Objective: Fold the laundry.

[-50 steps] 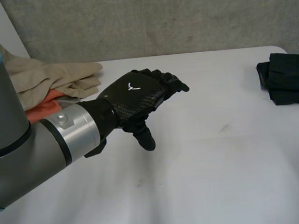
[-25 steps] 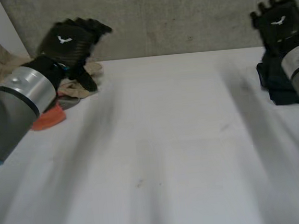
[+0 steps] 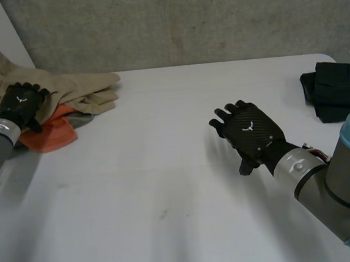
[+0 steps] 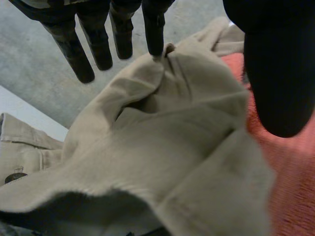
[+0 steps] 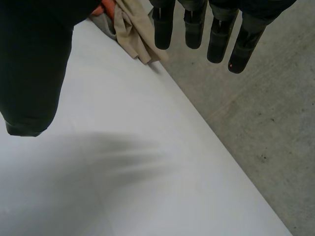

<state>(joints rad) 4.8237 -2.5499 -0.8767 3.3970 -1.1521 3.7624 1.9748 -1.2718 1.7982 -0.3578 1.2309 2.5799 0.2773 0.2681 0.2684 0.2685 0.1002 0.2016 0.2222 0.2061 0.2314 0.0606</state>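
— Where is the laundry?

— Most of it is heaped at about 10 o'clock on the white counter (image 3: pixel 170 217). A crumpled beige garment (image 3: pixel 76 90) lies over an orange cloth (image 3: pixel 56 134), and the orange shows at the heap's 6 o'clock side. A dark garment (image 3: pixel 337 92), folded, lies well apart from the heap at about 2 o'clock, near the counter's edge.

— And the left hand?

— The left hand (image 3: pixel 18 106) is over the heap, at the beige garment's 9 o'clock end. In its wrist view the fingers (image 4: pixel 78 59) are straight and spread. One fingertip (image 4: pixel 155 49) touches a raised fold of the beige cloth. The thumb (image 4: pixel 275 73) stands apart from the fingers, on the side where the orange cloth lies. Nothing is pinched or curled round, so the hand is open and only touches the garment.

— The right hand?

— The right hand (image 3: pixel 249 134) is over bare counter, toward 3 o'clock from the middle, clear of both the heap and the dark garment. In its own wrist view the fingers are straight with gaps between them and the thumb is held off to one side. It holds nothing.

— Does it touch the counter?

— No, it is above it.

— What is behind the counter?

— A grey concrete floor shows beyond the counter's far edge at 12 o'clock.
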